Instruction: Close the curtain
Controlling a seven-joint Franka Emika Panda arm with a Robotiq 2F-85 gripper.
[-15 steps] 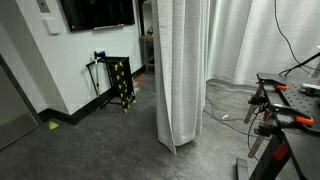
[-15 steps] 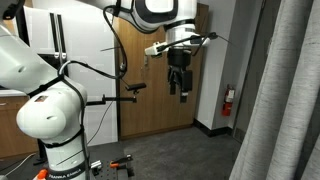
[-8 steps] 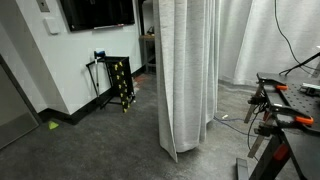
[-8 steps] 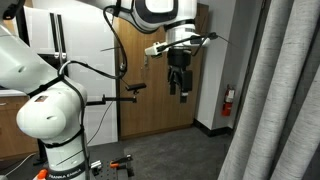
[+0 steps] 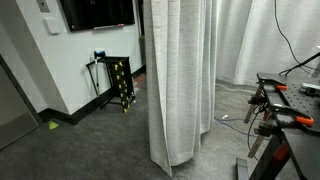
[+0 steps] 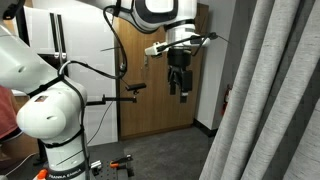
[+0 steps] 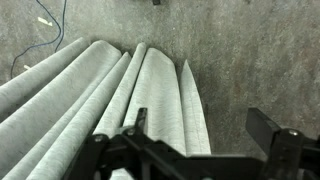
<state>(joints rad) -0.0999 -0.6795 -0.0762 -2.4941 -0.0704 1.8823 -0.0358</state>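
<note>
**Jaws wide and empty: take the curtain by its outer fold**

Nearest you in the wrist view, the gripper (image 7: 195,138) has its jaws spread wide with nothing between them. Just beyond it the curtain (image 7: 150,90) runs away from the camera in deep, rounded folds, down to the grey floor (image 7: 255,60). The outer fold (image 7: 190,100) ends in a free edge, and it is the fold lying closest under the gap in the jaws.

Expect this fabric to be light and very soft. It should give under the pads rather than push back, and a loose pinch may let the weave slide out. I judge your best hold is on that outer fold: close across a single thickness or one doubled pleat, not the whole bundle. Draw it sideways steadily, because a hanging cloth lags behind and swings.

Farther off in an exterior view, the curtain hangs as a tall bunched column reaching the floor. A workbench (image 5: 285,100) stands near it, and the whiter sheer curtains (image 5: 255,40) hang well behind. Its rail is out of frame, so you cannot tell how freely it runs.
</note>
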